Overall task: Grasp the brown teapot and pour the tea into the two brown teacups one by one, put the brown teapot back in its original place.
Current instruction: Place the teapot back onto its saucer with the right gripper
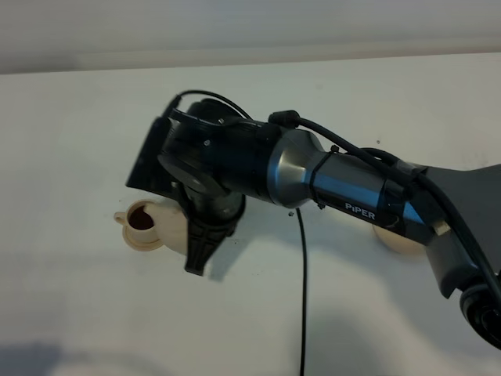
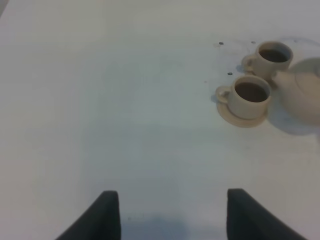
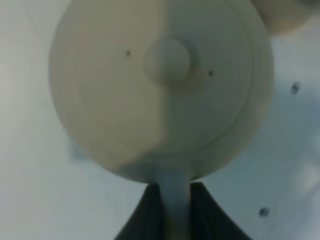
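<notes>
The brown teapot (image 3: 160,100) fills the right wrist view from above, lid knob at centre, and my right gripper (image 3: 175,200) is shut on its loop handle. In the left wrist view the teapot (image 2: 302,95) hangs beside the two brown teacups (image 2: 251,95) (image 2: 273,55), both holding dark tea. From the high camera one filled teacup (image 1: 143,222) on its saucer shows beside my right gripper (image 1: 200,254); the arm hides the other cup and most of the teapot. The original place (image 1: 395,239), a tan saucer, peeks out under the right arm. My left gripper (image 2: 167,215) is open over bare table.
The white table (image 1: 78,313) runs to a far edge by the wall. A black cable (image 1: 302,298) hangs down from the right arm toward the front. A few dark marks (image 2: 229,74) dot the table near the cups.
</notes>
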Controlling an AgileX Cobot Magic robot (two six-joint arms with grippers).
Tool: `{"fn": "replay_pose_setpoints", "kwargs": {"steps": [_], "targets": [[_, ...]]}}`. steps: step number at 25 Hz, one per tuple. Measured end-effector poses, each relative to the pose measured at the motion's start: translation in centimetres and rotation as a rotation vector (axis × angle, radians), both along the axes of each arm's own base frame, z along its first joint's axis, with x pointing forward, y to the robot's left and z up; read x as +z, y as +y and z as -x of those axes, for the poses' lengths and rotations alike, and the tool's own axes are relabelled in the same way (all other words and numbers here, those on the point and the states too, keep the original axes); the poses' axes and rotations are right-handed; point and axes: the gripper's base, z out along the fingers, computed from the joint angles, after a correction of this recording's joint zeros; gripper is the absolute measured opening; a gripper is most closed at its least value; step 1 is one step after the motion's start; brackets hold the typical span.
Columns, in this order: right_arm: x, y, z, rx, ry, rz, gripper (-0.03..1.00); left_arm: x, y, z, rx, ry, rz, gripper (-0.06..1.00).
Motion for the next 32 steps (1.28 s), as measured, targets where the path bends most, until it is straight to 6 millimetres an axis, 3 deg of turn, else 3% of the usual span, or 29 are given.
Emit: {"fn": "replay_pose_setpoints", "kwargs": {"steps": [7,14,17,26,32], "targets": [[-0.2,-1.6,-0.9,-0.056,0.034,0.032,0.12,0.0,0.0,0.0,0.0,0.0,0.0,0.47],[2.3,-5.2,-1.4,-0.14,0.019,-0.007,0.12,0.0,0.0,0.0,0.0,0.0,0.0,0.47],[3.4,-7.4,-1.6,-0.188,0.001,-0.038,0.12,0.0,0.0,0.0,0.0,0.0,0.0,0.47],[1.4,-16.7,-1.8,-0.438,0.017,-0.063,0.12,0.0,0.0,0.0,0.0,0.0,0.0,0.47],[0.8,-20.7,-1.8,-0.607,0.025,-0.081,0.12,0.0,0.0,0.0,0.0,0.0,0.0,0.47]]}}
